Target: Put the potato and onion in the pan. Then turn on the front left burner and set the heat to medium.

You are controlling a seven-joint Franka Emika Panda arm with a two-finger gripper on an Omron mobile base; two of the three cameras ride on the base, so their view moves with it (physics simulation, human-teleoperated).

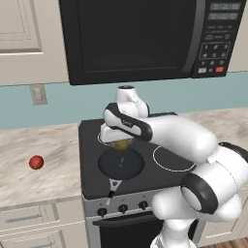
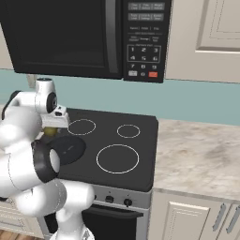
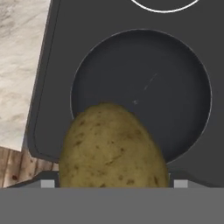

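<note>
gripper clamped on potato above pan; onion apart on counter

The only readable marks are sitting on the black control panel of the black over-the-range microwave. In the right base view, its keypad is showing white digits in a grid: 1, 2, 3 on the top row, 4, 5, 6 on the next, then 7, 8, 9, with 0 on the bottom row. The small white lettering on the buttons above the keypad is too fine to read, as is the writing on the white and red buttons at the bottom. In the left base view the same panel is appearing only as blurred pale marks. Nothing else is carrying legible text.
</note>
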